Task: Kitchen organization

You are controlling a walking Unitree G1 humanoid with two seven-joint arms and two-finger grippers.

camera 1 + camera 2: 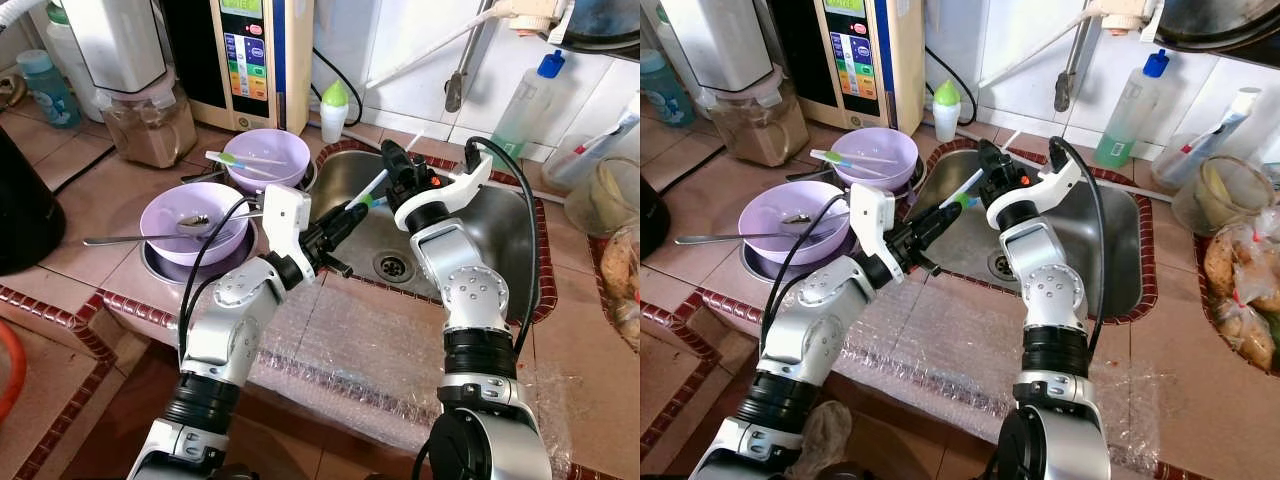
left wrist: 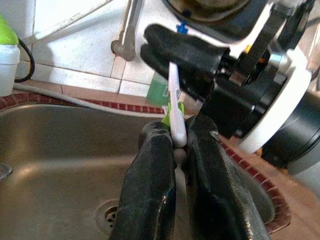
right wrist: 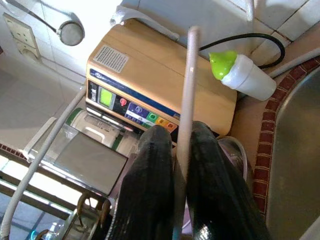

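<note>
Both hands clamped on one white-and-green toothbrush point(image 1: 370, 190) above the sink point(image 1: 500, 240): left hand point(image 1: 345, 228) pinching the green end, right hand point(image 1: 395, 165) gripping the handle. Mid-handover, seemingly; two purple bowls point(image 1: 195, 225) with utensils unsorted on the desk point(image 1: 90, 265).

Both arms were raised and angled inward. The left hand point(image 1: 341, 226) and right hand point(image 1: 392, 160) were each clamped closed, fingertips nearly meeting.
</note>
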